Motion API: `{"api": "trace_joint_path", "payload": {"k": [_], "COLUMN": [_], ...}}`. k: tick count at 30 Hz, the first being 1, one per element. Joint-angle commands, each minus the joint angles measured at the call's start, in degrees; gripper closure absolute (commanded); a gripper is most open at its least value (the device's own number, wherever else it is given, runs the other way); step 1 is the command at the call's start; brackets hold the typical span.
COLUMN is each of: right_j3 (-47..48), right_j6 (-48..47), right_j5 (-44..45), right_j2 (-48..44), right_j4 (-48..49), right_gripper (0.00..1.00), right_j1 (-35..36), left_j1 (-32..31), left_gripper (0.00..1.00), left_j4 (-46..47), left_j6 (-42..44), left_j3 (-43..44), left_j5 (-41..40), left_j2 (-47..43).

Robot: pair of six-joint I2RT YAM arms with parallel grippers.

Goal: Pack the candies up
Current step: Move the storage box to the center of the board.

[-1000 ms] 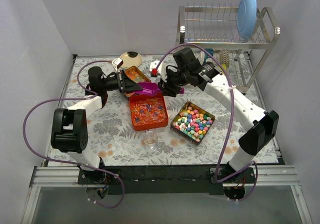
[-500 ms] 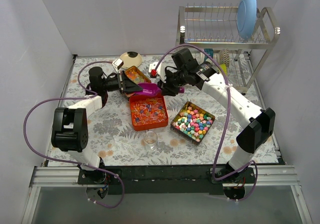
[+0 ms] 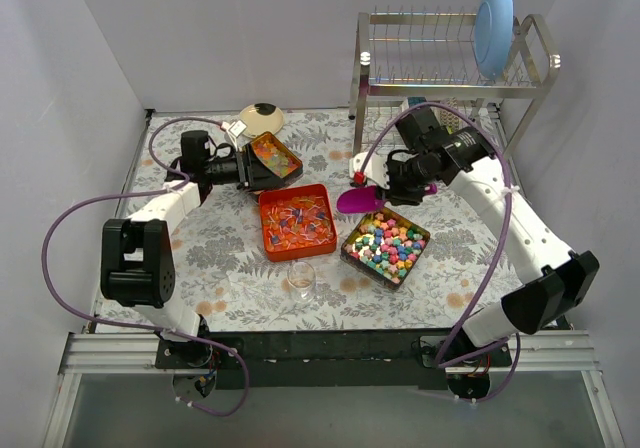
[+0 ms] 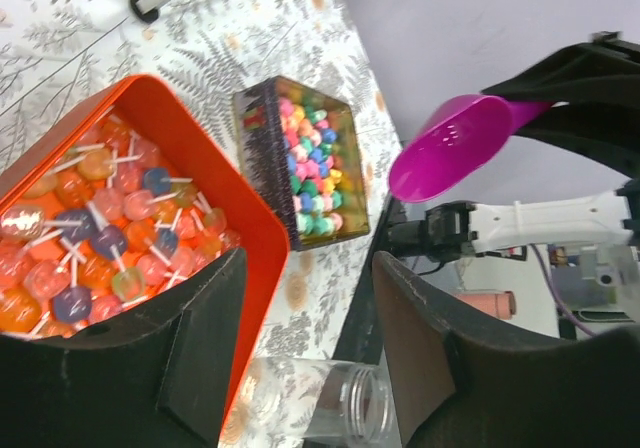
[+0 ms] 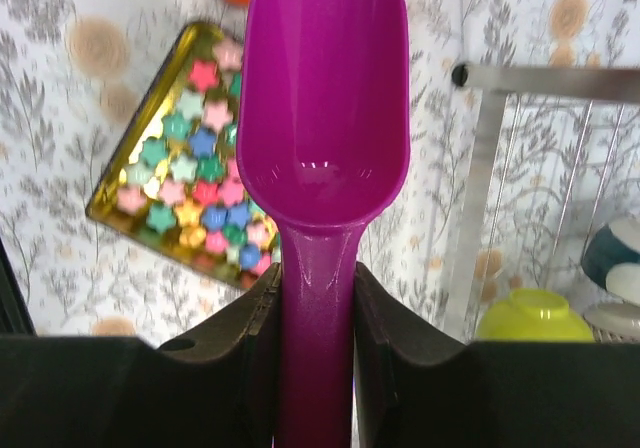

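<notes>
My right gripper is shut on the handle of the purple scoop. The scoop's bowl is empty and hangs over the far corner of the dark tin of pastel star candies. My left gripper stands open at the back left with nothing between its fingers, beside a small tin of glossy orange and green candies. The orange tray of wrapped candies lies mid-table. In front of it sits a clear jar.
A steel dish rack with a blue plate stands at the back right, its leg close to the scoop. A green bowl sits under the rack. A beige round lid lies at the back.
The scoop has passed from my left gripper to my right. The left gripper opened and sank a little. The right arm carried the scoop right, to the star candy tin.
</notes>
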Motion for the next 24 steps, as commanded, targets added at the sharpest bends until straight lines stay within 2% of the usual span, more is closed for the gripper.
{"api": "trace_joint_path", "payload": {"k": [1,4,11,15,19,24], "right_j3": [-3.33,-5.35,-5.97,-5.45,-2.20,2.73], "right_j6": [-11.52,-14.33,-13.81,-11.44,-8.28,-2.40], "right_j5": [10.13,14.71,17.71,16.04,13.14,7.61], "right_j2": [-3.92,-5.41,-5.42,-4.02,-1.56,1.95], "right_j4": [-7.68,-7.68,-7.68,-7.60,-7.60,-7.68], "right_gripper": [0.99,0.99,0.99,0.99,0.99,0.99], "right_j1": [-0.22,-0.66,-2.68,-4.08,-4.88,-5.14], "left_j1": [-0.27,-0.71,-2.55,-5.36,-9.23,-15.10], "left_gripper": [0.48,0.46,0.54,0.56,0.56,0.53], "left_j4": [-8.04,-9.36,-16.13,-18.24,-21.84,-28.25], "left_j6": [10.08,12.99,17.30,18.88,22.13,32.93], "left_j3": [-1.58,-2.46,-1.67,0.34,6.49,15.19], "left_j5": [-4.27,-5.76,-13.49,-21.31,-25.18,-31.49], "left_j2": [-5.01,-6.15,-4.49,-3.87,-0.89,1.49]}}
